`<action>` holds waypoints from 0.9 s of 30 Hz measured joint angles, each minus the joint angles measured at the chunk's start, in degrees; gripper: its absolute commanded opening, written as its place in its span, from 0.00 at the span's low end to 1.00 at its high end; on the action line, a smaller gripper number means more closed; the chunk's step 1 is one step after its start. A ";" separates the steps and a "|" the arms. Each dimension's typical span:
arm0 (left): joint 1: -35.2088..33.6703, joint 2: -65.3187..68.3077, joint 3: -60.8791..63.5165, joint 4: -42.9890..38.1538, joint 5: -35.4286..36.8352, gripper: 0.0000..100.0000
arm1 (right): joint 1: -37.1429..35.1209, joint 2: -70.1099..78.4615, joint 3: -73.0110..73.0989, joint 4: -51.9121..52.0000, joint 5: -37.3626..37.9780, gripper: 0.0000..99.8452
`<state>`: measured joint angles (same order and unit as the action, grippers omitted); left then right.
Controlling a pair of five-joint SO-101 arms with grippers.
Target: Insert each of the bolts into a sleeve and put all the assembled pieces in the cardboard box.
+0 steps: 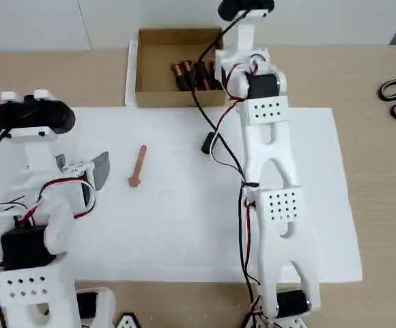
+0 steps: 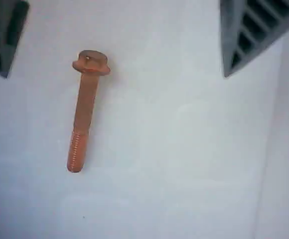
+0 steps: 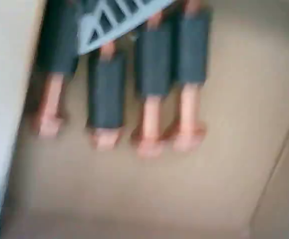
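White mat (image 1: pixel 184 225) bears one bolt (image 1: pixel 138 166); arm (image 1: pixel 266 137) half-hides boxed pieces (image 1: pixel 184 72).

Left end effector (image 1: pixel 82 167) gapes wide; right arm (image 1: pixel 266 157) stretches far forward.

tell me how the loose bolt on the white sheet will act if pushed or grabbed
The bolt looks like rigid metal, so it likely won't flex. Its round shank would probably roll on the smooth white sheet if pushed, curving around its wider flanged head.
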<state>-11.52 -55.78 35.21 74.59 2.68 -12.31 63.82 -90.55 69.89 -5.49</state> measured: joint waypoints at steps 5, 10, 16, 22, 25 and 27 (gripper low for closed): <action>0.00 0.00 0.00 0.62 0.00 0.26 | -0.09 -1.58 -3.34 13.89 0.00 0.27; 0.00 0.00 0.00 1.93 0.00 0.26 | -0.79 -6.77 -3.34 24.79 0.00 0.27; 0.00 0.00 0.00 2.55 0.00 0.26 | -3.08 -8.18 -3.34 26.20 -1.76 0.27; 0.00 0.00 0.00 2.55 0.00 0.26 | -3.78 -9.58 -3.34 26.29 -2.02 0.27; 0.00 0.00 0.00 2.55 0.00 0.26 | -3.87 -14.59 -1.76 26.29 -1.05 0.27; 0.00 0.00 0.00 2.55 0.00 0.26 | -3.87 -19.52 2.90 26.29 -0.26 0.27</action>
<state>-11.52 -55.78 35.21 77.14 2.68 -16.18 44.31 -87.65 96.18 -5.76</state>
